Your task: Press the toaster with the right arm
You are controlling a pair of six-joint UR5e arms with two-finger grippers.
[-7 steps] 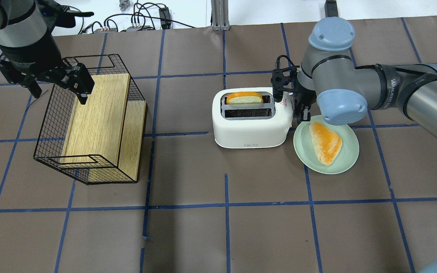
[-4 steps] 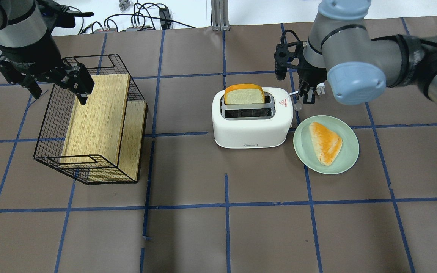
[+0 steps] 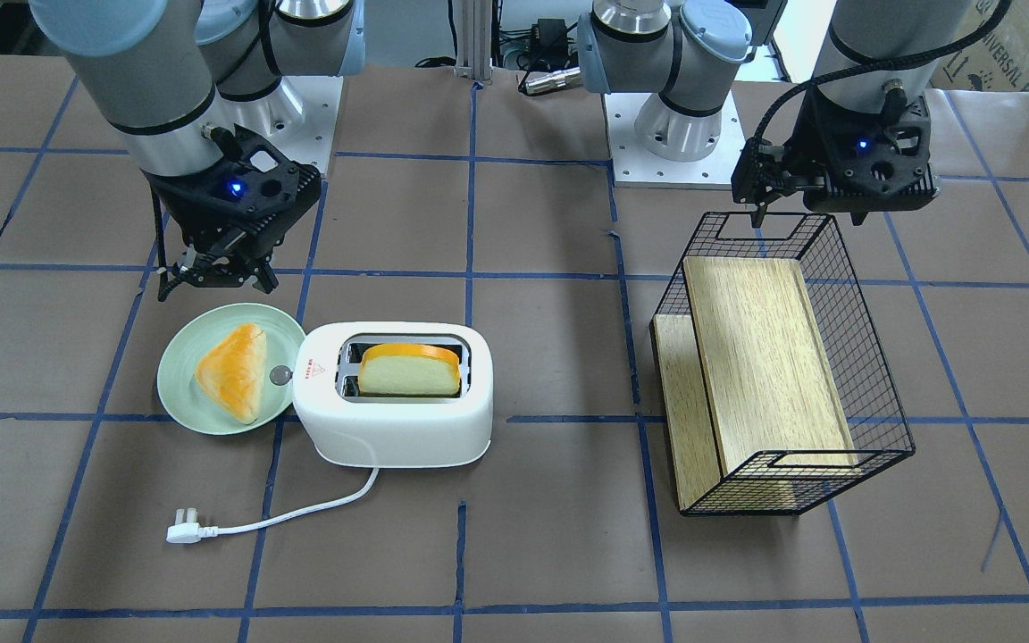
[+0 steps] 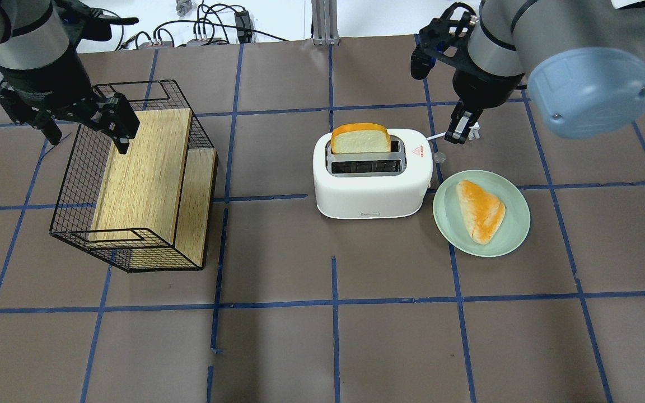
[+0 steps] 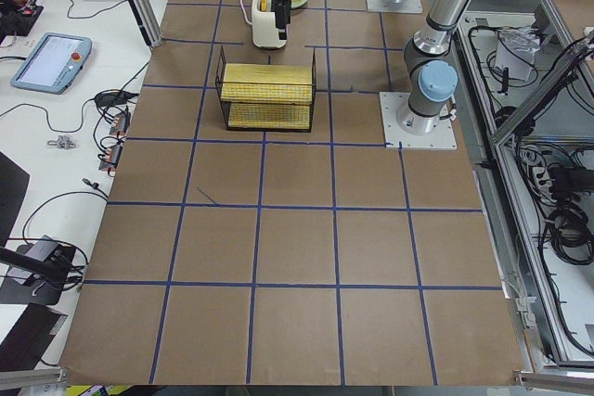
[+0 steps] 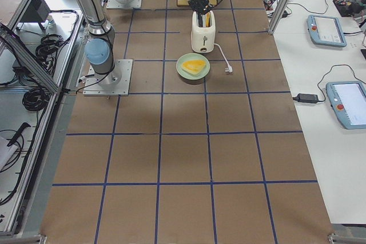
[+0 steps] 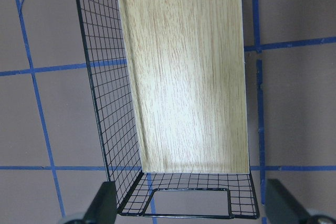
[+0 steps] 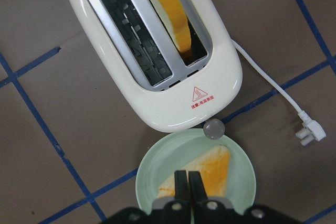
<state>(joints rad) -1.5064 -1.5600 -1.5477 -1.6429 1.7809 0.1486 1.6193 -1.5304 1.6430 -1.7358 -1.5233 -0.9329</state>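
The white two-slot toaster (image 4: 373,190) stands mid-table; it also shows in the front view (image 3: 389,433) and the right wrist view (image 8: 157,77). An orange-crusted bread slice (image 4: 359,141) stands high out of its far slot. A round grey knob (image 4: 439,158) sticks out of the toaster's end toward the plate. My right gripper (image 4: 454,139) hangs above the table just beyond that end, clear of the toaster. In the right wrist view its fingers (image 8: 187,177) are pressed together and empty. My left gripper (image 4: 87,137) is open over the wire basket (image 4: 70,184).
A pale green plate (image 4: 515,235) with a wedge of bread (image 4: 482,210) sits right beside the toaster's knob end. The toaster's white cord and plug (image 3: 182,534) lie on the far side. The wire basket holds wooden boards (image 4: 149,168) at the left.
My right gripper has lifted from the toaster's knob end and drawn back toward the far side. The bread slice has popped up from low in the slot. The left arm has not moved.
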